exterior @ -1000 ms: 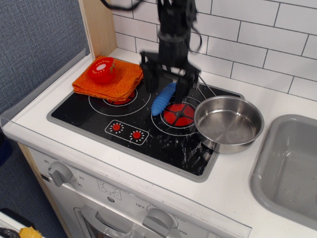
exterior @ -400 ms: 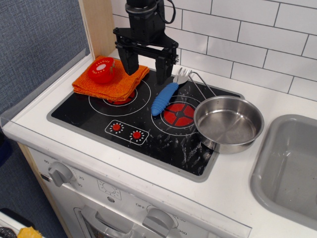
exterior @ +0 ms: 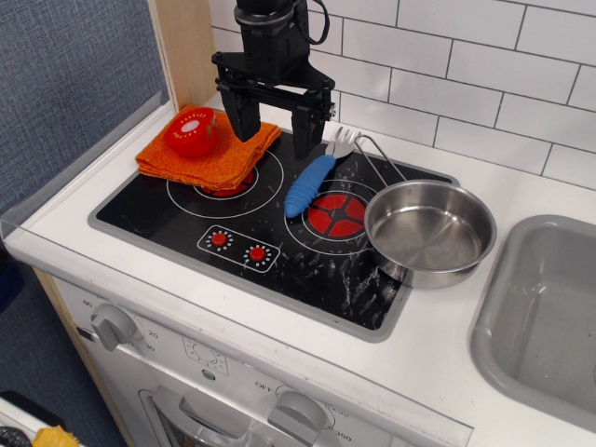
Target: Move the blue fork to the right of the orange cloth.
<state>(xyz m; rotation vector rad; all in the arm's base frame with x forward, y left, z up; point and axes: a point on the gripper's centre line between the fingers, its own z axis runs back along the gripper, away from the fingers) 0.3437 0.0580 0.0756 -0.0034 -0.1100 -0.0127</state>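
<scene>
The gripper [exterior: 276, 123] hangs at upper centre of the frame with its two black fingers [exterior: 245, 114] spread wide apart, holding nothing. The blue fork [exterior: 310, 182] lies on the black stovetop [exterior: 186, 219] at centre frame, handle angled toward lower left, silver tines toward upper right, beside the steel pan [exterior: 430, 232]. The orange cloth [exterior: 205, 152] sits at upper left over the rear-left burner, with a red toy tomato [exterior: 191, 131] resting on it. Fork and cloth are apart, the fork to the cloth's right in frame.
</scene>
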